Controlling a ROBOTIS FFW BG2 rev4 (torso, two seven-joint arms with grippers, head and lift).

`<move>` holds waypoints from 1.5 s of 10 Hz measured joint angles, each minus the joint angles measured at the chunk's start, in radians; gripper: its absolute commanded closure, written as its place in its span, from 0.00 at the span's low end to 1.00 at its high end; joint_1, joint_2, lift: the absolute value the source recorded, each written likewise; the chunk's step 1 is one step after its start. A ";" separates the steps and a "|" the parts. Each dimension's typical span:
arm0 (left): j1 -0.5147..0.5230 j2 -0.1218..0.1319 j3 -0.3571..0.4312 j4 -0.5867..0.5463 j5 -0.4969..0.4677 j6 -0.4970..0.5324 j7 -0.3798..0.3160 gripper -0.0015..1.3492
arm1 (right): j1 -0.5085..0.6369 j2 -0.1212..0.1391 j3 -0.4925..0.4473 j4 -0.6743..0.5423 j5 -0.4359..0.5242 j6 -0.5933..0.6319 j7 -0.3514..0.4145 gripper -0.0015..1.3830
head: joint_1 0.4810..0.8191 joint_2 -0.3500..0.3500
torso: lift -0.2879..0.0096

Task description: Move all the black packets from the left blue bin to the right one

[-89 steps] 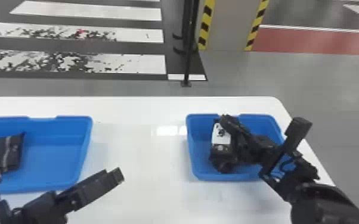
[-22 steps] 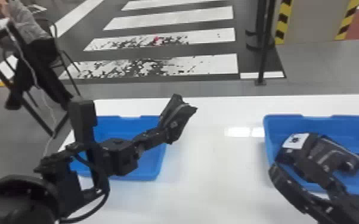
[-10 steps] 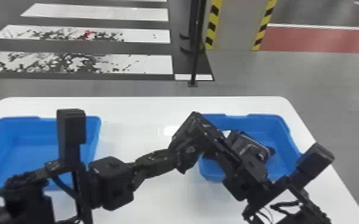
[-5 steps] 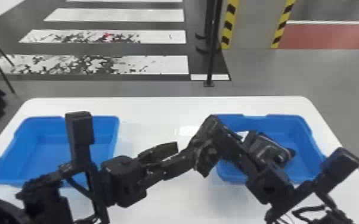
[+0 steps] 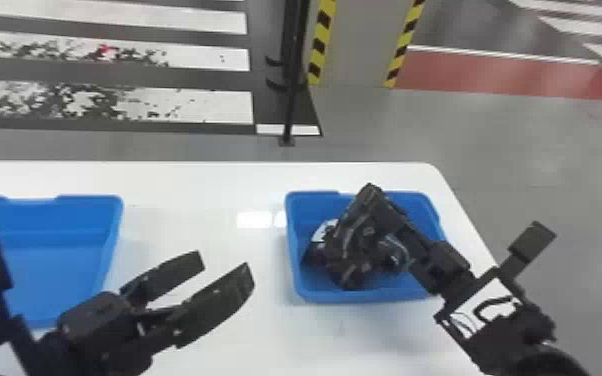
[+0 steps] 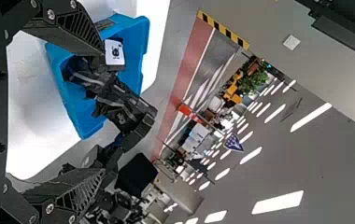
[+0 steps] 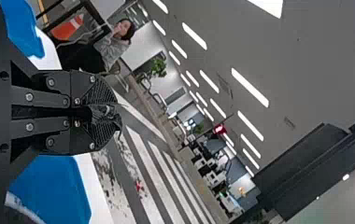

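From the head view's centre: at eight o'clock, the left bin; nearer seven, the left gripper, fingers parted. Toward four, the right gripper, clamped on a black packet, overlies the right bin. Transfer appears nearly complete; release remains. Surface: white table. Room: crosswalk, ten; striped pillar, one.

We have the left bin and the right bin on the table (well apart), with packets in the latter.
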 measured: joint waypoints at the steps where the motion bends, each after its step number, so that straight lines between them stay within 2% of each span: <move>1: 0.025 -0.001 0.014 -0.001 0.022 -0.036 -0.007 0.12 | -0.038 -0.013 -0.028 0.069 0.014 0.015 0.000 0.92 | 0.63 0.16 | 0.45; 2: 0.048 -0.004 0.029 -0.001 0.034 -0.069 -0.011 0.12 | -0.072 -0.024 -0.054 0.131 0.043 0.035 0.000 0.83 | 0.63 0.14 | 0.45; 3: 0.070 -0.007 0.045 -0.001 0.041 -0.100 -0.012 0.12 | -0.099 -0.034 -0.075 0.181 0.080 0.047 0.000 0.45 | 0.63 0.13 | 0.45; 4: 0.091 -0.010 0.060 -0.001 0.048 -0.145 -0.014 0.12 | -0.115 -0.039 -0.100 0.209 0.124 0.049 0.000 0.13 | 0.63 0.11 | 0.45; 5: 0.111 -0.012 0.076 -0.001 0.050 -0.204 -0.015 0.12 | -0.117 -0.037 -0.120 0.216 0.159 0.024 -0.002 0.04 | 0.63 0.10 | 0.45; 7: 0.160 -0.014 0.117 -0.001 0.033 -0.343 -0.015 0.12 | -0.050 -0.010 -0.130 0.145 0.244 -0.132 -0.033 0.12 | 0.63 0.13 | 0.45; 8: 0.187 -0.018 0.143 -0.001 0.002 -0.393 -0.013 0.12 | 0.028 0.017 -0.131 0.047 0.304 -0.206 -0.060 0.12 | 0.63 0.15 | 0.45; 9: 0.218 -0.029 0.174 -0.002 -0.045 -0.427 -0.013 0.12 | 0.115 0.051 -0.130 -0.059 0.368 -0.266 -0.070 0.12 | 0.63 0.19 | 0.45; 11: 0.295 -0.074 0.233 -0.016 -0.162 -0.493 -0.008 0.12 | 0.293 0.112 -0.092 -0.240 0.477 -0.358 -0.089 0.12 | 0.63 0.34 | 0.45; 12: 0.336 -0.106 0.264 -0.030 -0.224 -0.500 -0.007 0.12 | 0.369 0.128 -0.050 -0.287 0.494 -0.392 -0.104 0.12 | 0.63 0.38 | 0.45; 13: 0.371 -0.121 0.287 -0.038 -0.280 -0.523 -0.007 0.12 | 0.424 0.133 -0.010 -0.308 0.499 -0.413 -0.109 0.12 | 0.63 0.48 | 0.45; 15: 0.433 -0.126 0.305 -0.040 -0.363 -0.577 0.010 0.12 | 0.504 0.135 0.026 -0.335 0.532 -0.426 -0.116 0.12 | 0.63 0.60 | 0.45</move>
